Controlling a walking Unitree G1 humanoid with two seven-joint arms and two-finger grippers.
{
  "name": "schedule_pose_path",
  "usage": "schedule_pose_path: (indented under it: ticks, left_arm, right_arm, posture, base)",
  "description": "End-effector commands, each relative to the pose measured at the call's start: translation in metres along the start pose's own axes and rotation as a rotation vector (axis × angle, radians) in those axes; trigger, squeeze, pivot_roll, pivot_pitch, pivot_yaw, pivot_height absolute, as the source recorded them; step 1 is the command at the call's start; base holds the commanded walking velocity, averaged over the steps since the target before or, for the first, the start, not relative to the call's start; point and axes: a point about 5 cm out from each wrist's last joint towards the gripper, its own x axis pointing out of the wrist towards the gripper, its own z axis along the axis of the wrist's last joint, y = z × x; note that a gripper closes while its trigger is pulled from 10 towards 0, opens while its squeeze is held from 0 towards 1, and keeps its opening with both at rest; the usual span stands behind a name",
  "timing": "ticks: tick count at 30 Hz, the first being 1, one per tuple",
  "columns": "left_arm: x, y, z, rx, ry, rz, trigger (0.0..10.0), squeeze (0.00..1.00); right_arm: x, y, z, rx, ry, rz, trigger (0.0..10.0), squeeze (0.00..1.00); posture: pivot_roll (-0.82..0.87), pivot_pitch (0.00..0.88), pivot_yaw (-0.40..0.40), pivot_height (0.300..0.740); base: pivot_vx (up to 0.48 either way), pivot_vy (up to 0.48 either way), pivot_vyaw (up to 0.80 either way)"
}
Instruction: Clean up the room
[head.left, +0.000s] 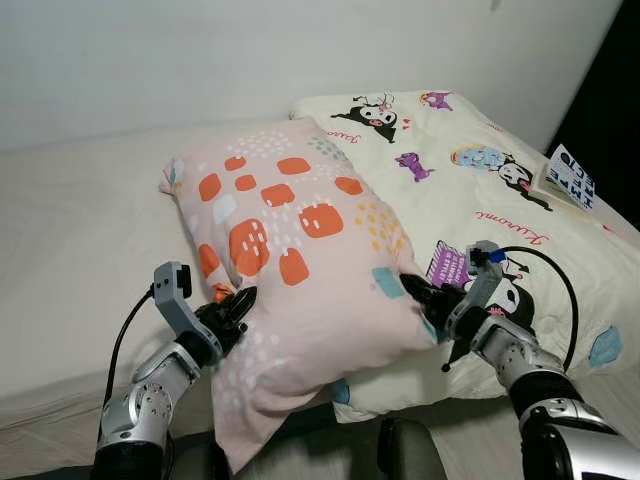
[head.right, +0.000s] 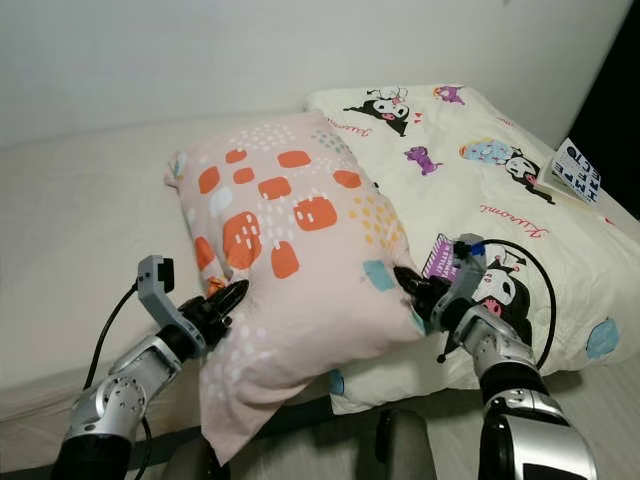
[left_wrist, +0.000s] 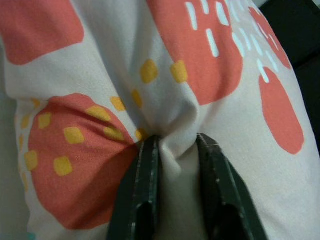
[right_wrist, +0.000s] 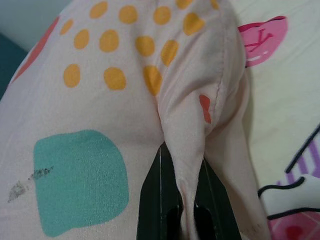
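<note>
Left gripper (head.left: 236, 306): fingers closed on a pinched fold of the pink pillow (head.left: 290, 270) at its left edge; in the left wrist view the two black fingers (left_wrist: 142, 195) squeeze a ridge of cloth between orange patches. Right gripper (head.left: 420, 293): fingers likewise clamped on the pillow's right edge, the seam of the pink cover gathered between them in the right wrist view (right_wrist: 186, 200), beside a teal patch.

The pink pillow, printed with orange, yellow and teal shapes, spans the gap between the two grippers, its lower corner hanging towards the robot and its far end tilted up, away from both grippers. Just beyond and under the right gripper lies a cream pillow (head.left: 500, 220) with cartoon figures, partly overlapped by the pink one. Further out past the right gripper, a small printed booklet (head.left: 570, 180) rests at the cream pillow's far edge. Beyond the left gripper extends the pale bed sheet (head.left: 70, 260), bounded by a white wall (head.left: 200, 50).
</note>
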Motion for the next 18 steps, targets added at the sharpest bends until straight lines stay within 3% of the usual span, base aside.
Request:
schedule_pose_path:
  ticks: [1, 3, 4, 7, 9, 18]
  left_arm:
    - [-0.001, -0.003, -0.014, -0.001, 0.070, -0.023, 0.0, 0.00]
    - [-0.002, -0.004, -0.014, 0.007, 0.082, -0.040, 0.0, 0.00]
    - [-0.009, -0.012, -0.015, 0.051, 0.140, -0.136, 0.0, 0.00]
    - [-0.018, -0.019, -0.016, 0.096, 0.196, -0.229, 0.0, 0.00]
    - [-0.033, -0.024, -0.015, 0.148, 0.270, -0.325, 0.0, 0.00]
    - [-0.047, -0.032, -0.004, 0.184, 0.324, -0.454, 0.0, 0.00]
  right_arm:
    - [0.001, 0.003, -0.015, 0.040, 0.044, 0.026, 0.0, 0.00]
    - [0.001, 0.005, -0.016, 0.040, 0.047, 0.037, 0.0, 0.00]
    - [0.002, 0.014, -0.020, 0.005, 0.090, 0.105, 0.0, 0.00]
    - [-0.001, 0.025, -0.022, -0.022, 0.121, 0.163, 0.0, 0.00]
    - [-0.011, 0.046, -0.027, -0.027, 0.144, 0.242, 0.0, 0.00]
    - [-0.035, 0.087, -0.038, -0.021, 0.194, 0.364, 0.0, 0.00]
  posture:
    - [0.00, 0.172, 0.002, 0.539]
    - [0.00, 0.173, 0.002, 0.539]
    - [0.00, 0.173, -0.001, 0.539]
    - [0.00, 0.173, -0.002, 0.539]
    - [-0.01, 0.175, 0.000, 0.539]
    - [-0.01, 0.174, 0.002, 0.539]
  base:
    - [0.000, 0.000, 0.00]
    - [0.000, 0.000, 0.00]
    - [0.000, 0.000, 0.00]
    - [0.000, 0.000, 0.00]
    - [0.000, 0.000, 0.00]
    - [0.000, 0.000, 0.00]
